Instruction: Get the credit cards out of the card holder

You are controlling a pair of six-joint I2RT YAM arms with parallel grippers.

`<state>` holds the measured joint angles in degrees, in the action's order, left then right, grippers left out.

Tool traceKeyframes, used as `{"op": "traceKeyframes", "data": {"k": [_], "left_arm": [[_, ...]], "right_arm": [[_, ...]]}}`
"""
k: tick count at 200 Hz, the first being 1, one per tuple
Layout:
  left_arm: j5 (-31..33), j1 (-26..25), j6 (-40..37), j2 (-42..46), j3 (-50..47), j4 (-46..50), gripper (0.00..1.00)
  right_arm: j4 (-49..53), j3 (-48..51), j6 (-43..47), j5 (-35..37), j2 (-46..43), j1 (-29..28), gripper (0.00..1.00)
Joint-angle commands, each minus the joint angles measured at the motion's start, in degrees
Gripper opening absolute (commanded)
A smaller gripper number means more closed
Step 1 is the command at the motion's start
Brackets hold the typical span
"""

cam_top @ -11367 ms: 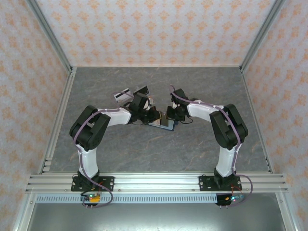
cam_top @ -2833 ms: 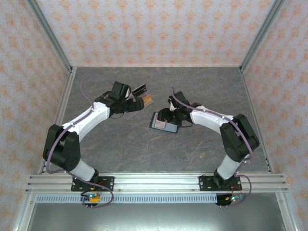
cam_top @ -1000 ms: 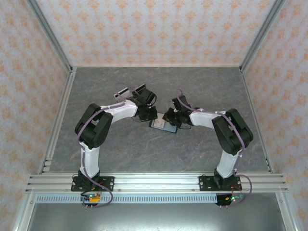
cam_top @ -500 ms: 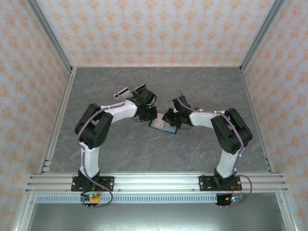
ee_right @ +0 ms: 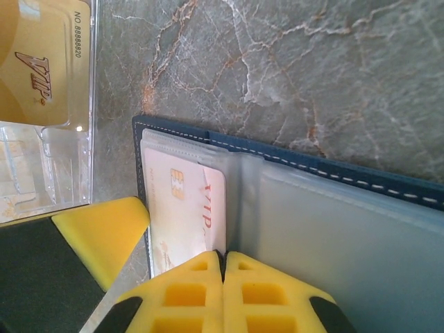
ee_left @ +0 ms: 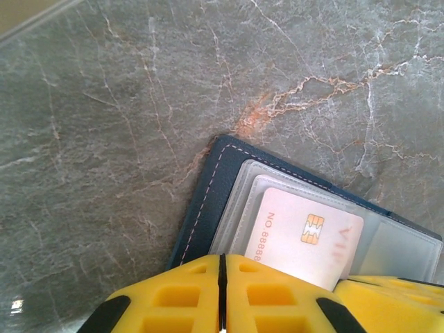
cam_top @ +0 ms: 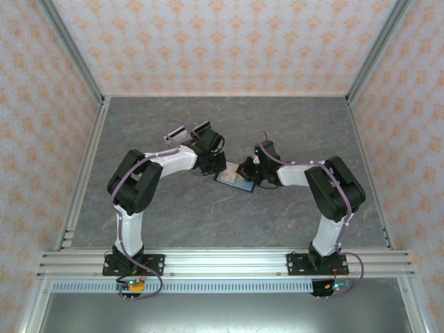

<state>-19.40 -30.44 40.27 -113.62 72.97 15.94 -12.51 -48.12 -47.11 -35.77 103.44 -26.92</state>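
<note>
Centre: left hand (cam_top: 220, 166) and right hand (cam_top: 248, 171) crowd card holder (cam_top: 234, 180).
Above-left of centre: acrylic stand (cam_top: 182, 131) blocks.
Lower surface (cam_top: 229, 222): open.

Navy card holder (cam_top: 234, 179) lies open flat on table (cam_top: 173, 208), clear sleeves up. Pale VIP card (ee_left: 305, 232) w/ gold chip in end sleeve, poss. partly out.

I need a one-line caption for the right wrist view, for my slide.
Shut right gripper over the open navy card holder, a pale VIP card inside it.
</note>
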Motion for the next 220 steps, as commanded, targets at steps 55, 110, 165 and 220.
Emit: {"op": "traceKeyframes", "data": {"k": [55, 110, 165, 220], "left_arm": [[2.50, -0.06, -1.68, 0.33, -1.04, 5.26, 0.15], [0.95, -0.12, -2.74, 1.42, 0.52, 5.98, 0.14], [-3.48, -0.23, -5.05, 3.85, 0.72, 4.27, 0.13], [-5.63, -1.01, -8.89, 0.27, 4.53, 7.86, 0.10]], "right_arm": [[5.52, 1.36, 6.07, 2.62, -4.29, 0.72, 0.00], [7.06, 1.80, 6.92, 2.77, -4.41, 1.50, 0.00], [7.15, 1.29, 7.21, 2.37, -3.92, 1.52, 0.00], [4.36, 1.70, 5.04, 0.09, -2.55, 2.08, 0.00]]}}
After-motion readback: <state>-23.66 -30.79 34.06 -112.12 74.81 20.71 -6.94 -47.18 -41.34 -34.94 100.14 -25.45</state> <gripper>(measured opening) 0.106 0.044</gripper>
